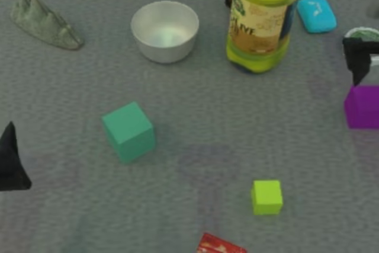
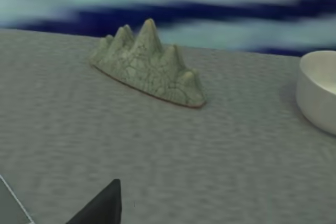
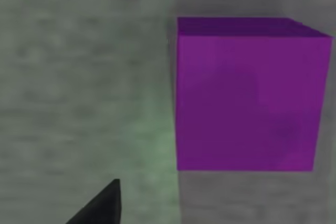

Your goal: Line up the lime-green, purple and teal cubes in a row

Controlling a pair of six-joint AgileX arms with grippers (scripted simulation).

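Observation:
The teal cube (image 1: pixel 128 131), the largest, sits left of the table's middle. Near the front edge, right of centre, is the small lime-green cube (image 1: pixel 267 197). The purple cube (image 1: pixel 362 106) rests on the table at the right edge and fills much of the right wrist view (image 3: pixel 247 95). My right gripper (image 1: pixel 357 57) hovers just behind it, open, holding nothing; one dark fingertip (image 3: pixel 105 205) shows short of the cube. My left gripper (image 1: pixel 12 161) is parked at the left edge, open and empty, with one fingertip (image 2: pixel 105 208) over bare table.
A tall olive-oil bottle (image 1: pixel 260 22) and a white bowl (image 1: pixel 164 31) stand at the back. A grey-green mountain-shaped ornament (image 1: pixel 44 22) lies back left. A light-blue bar (image 1: pixel 317 14) lies back right. A red packet (image 1: pixel 220 245) pokes in at the front edge.

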